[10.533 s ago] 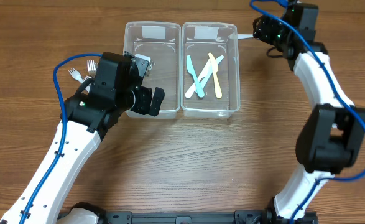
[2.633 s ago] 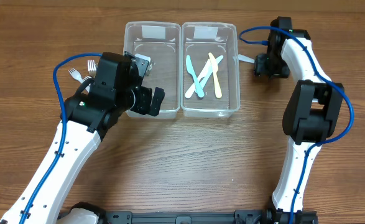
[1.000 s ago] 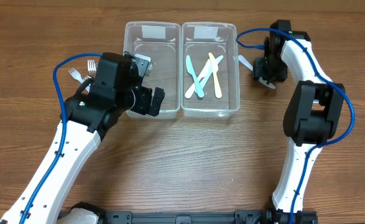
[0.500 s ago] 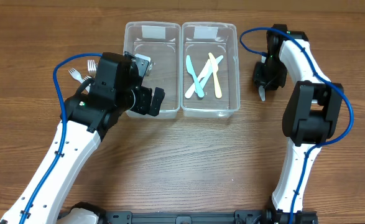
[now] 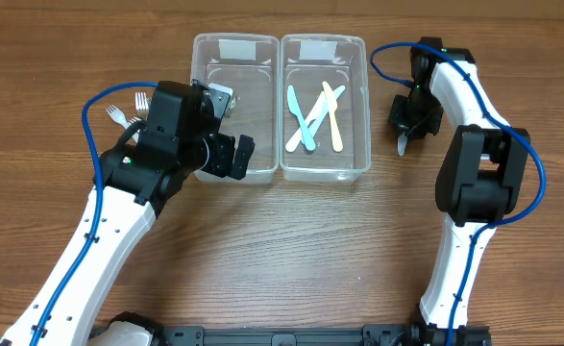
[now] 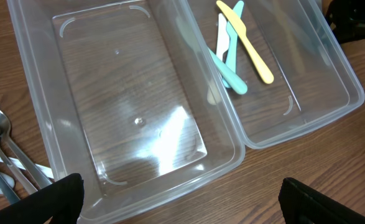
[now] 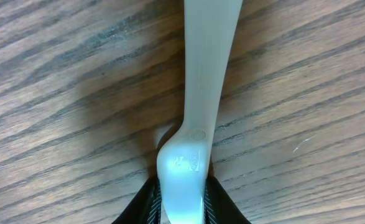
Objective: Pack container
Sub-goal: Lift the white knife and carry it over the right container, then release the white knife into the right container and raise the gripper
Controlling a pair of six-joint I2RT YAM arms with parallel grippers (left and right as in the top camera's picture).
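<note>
Two clear plastic containers stand side by side; the left container (image 5: 201,106) (image 6: 120,93) is empty. The right container (image 5: 365,106) (image 6: 306,81) holds a teal knife (image 5: 299,111), a yellow knife (image 5: 334,120) and a white one (image 5: 296,137). My right gripper (image 5: 408,127) (image 7: 182,208) is to the right of that container, shut on a white plastic utensil (image 5: 402,145) (image 7: 207,74), whose handle points out over the wood. My left gripper (image 5: 232,154) (image 6: 183,204) hangs open over the left container's near edge with nothing in it.
Plastic forks (image 5: 126,108) (image 6: 2,146) lie on the table left of the left container, beside my left arm. The wooden table (image 5: 291,259) spreads in front of the containers.
My right gripper has shut on the white utensil, which swung from lying beside the right container's wall to pointing toward the table's near side. The left arm has not moved.
</note>
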